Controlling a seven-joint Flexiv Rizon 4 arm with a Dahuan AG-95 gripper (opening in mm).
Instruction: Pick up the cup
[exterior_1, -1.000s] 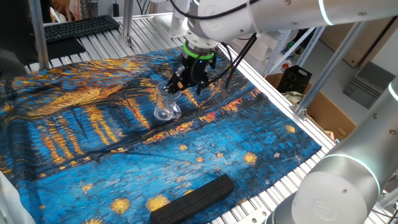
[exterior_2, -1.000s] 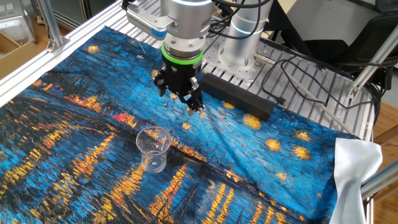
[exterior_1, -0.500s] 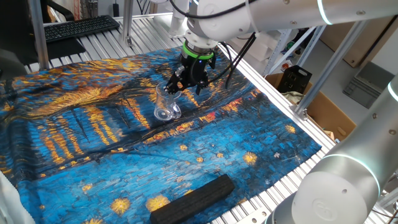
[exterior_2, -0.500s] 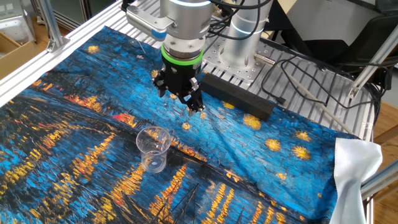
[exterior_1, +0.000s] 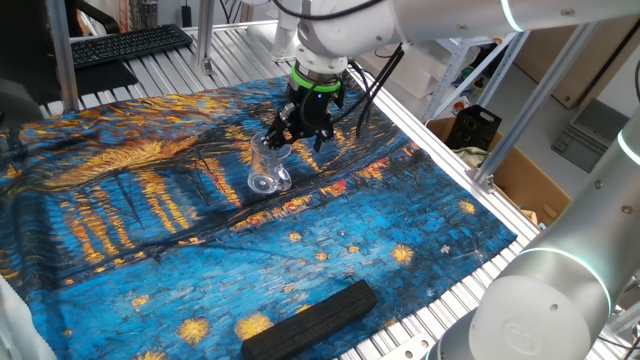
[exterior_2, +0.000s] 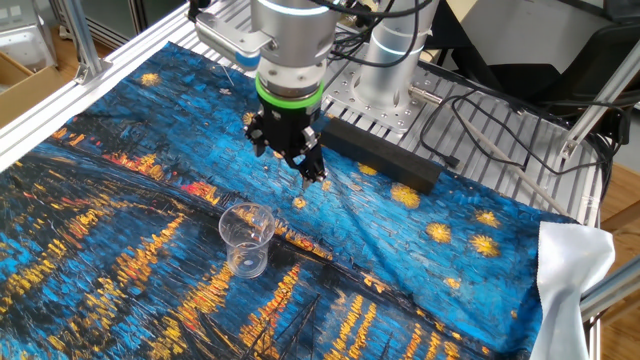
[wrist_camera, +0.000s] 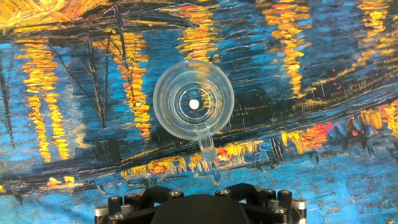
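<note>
The cup (exterior_1: 268, 166) is a small clear glass tumbler standing upright on the blue and orange painted cloth (exterior_1: 120, 210). It also shows in the other fixed view (exterior_2: 247, 238) and from above in the hand view (wrist_camera: 193, 107). My gripper (exterior_2: 309, 177) hangs above the cloth just beside the cup, not touching it, and it also shows in the first fixed view (exterior_1: 287, 141). Its fingers are spread wide open below the cup's rim in the hand view. It holds nothing.
A long black block (exterior_1: 310, 318) (exterior_2: 385, 158) lies on the cloth near the table's edge, also seen behind the gripper. A white cloth (exterior_2: 575, 270) hangs at the right. Metal frame posts (exterior_1: 64, 50) and a keyboard (exterior_1: 125, 42) stand beyond the cloth.
The gripper has stayed in about the same place. The cup has not moved.
</note>
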